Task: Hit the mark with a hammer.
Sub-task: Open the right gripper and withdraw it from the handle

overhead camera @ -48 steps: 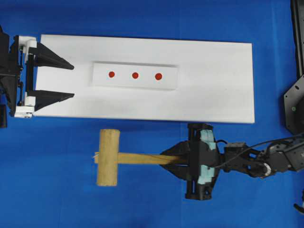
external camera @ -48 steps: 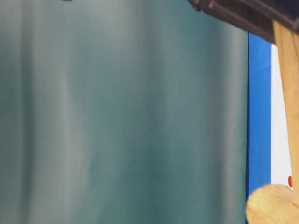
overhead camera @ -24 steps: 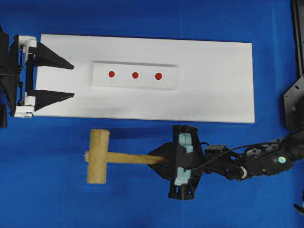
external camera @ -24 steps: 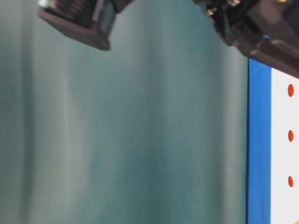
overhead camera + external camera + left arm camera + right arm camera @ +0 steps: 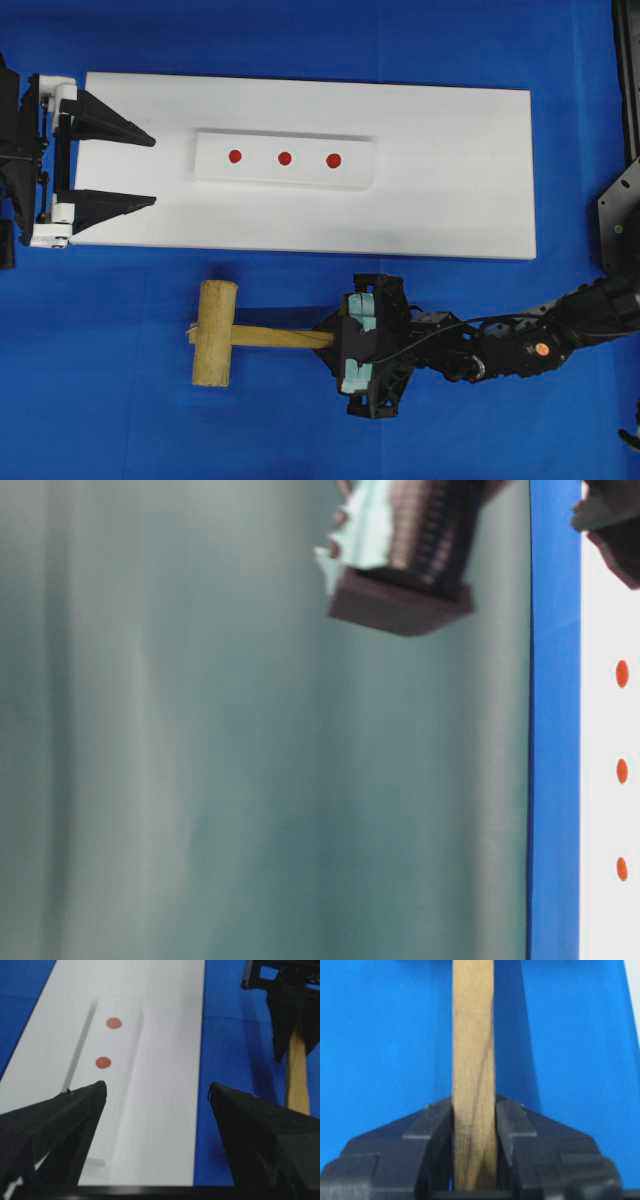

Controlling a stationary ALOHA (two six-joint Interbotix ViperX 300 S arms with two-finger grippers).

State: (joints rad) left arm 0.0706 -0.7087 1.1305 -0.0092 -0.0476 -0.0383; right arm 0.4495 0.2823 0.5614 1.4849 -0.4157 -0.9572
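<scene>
On the blue table cover (image 5: 120,420), the long white board (image 5: 450,150) is the landmark for everything else: it lies across the upper part of the overhead view, and a smaller raised white strip (image 5: 285,160) sits on its left-middle portion, carrying three red marks (image 5: 285,158) in a row. Off the board's left end, the left gripper (image 5: 110,165) rests with its black fingers (image 5: 65,1110) spread wide and nothing between them, pointing along the board toward the strip. Below the board's long lower edge, held just above the blue cover and well clear of the white surface, is the hammer (image 5: 216,333), its thick cylindrical head toward the left and its slim squared handle (image 5: 474,1060) running rightward. The right gripper (image 5: 335,340) is clenched on the far end of that handle, a black finger pressed against each flat side, as the right wrist view shows plainly. The head appears low, at or near the cover, as the arm lowers the hammer to set it down. To do this step well, the arm should probably go on lowering the hammer to the blue cover below the board, keep the grip firm so the handle cannot twist, and set the hammer down there, avoiding the idle left gripper nearby.
</scene>
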